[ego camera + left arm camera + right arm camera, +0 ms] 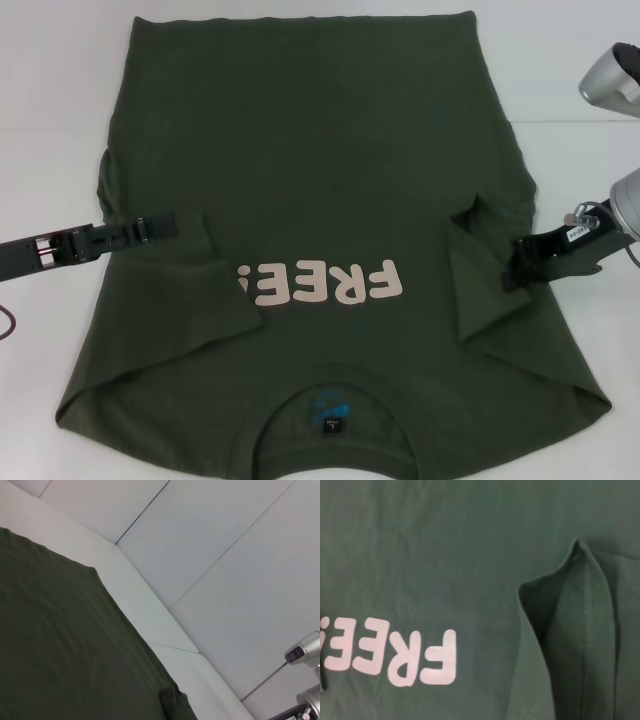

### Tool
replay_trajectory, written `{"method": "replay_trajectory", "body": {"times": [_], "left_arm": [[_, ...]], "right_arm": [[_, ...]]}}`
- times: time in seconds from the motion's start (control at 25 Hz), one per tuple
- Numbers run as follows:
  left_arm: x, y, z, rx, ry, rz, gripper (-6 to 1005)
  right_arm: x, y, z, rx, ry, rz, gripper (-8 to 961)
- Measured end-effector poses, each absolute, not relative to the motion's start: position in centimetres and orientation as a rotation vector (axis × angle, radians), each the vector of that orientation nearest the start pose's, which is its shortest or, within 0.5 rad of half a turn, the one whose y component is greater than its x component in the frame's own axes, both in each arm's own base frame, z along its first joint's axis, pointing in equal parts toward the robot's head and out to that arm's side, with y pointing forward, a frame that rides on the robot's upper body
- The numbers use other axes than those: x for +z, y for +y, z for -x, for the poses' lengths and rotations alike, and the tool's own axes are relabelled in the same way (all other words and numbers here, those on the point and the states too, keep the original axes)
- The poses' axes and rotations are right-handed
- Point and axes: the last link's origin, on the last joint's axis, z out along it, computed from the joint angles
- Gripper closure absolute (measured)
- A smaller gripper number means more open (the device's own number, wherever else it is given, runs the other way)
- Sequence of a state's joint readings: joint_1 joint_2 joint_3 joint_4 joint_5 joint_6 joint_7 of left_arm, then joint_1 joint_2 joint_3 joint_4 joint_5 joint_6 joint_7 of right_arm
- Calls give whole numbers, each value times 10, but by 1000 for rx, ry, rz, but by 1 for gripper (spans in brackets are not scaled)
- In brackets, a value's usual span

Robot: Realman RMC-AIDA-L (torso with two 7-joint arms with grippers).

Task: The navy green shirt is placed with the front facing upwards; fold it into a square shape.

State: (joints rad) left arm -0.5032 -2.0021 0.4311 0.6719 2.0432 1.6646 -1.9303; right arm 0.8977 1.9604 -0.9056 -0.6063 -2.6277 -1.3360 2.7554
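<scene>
The navy green shirt (320, 150) lies front up on the white table, its collar (330, 400) at the near edge and the pale "FREE!" lettering (325, 283) across the chest. Both sleeves are folded inward over the body. My left gripper (172, 224) hovers above the top of the left sleeve fold (190, 290). My right gripper (515, 265) sits at the outer edge of the right sleeve fold (490, 290). In the right wrist view that sleeve fold (580, 630) rises to a small peak beside the lettering (395, 657). The left wrist view shows the shirt's hem area (60, 645).
White table (50, 120) surrounds the shirt on the left, right and far sides. The right arm's silver joints (612, 80) hang over the table's right side and also show in the left wrist view (305, 655). Pale wall panels (225, 555) stand behind the table.
</scene>
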Motion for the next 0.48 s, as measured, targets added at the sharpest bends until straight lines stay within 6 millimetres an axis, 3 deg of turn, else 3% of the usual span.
{"method": "replay_trajectory", "body": {"times": [0.48], "left_arm": [[64, 328, 292, -943, -1381, 2373, 110]], "right_arm": [[0, 421, -221, -212, 1696, 2215, 947]]}}
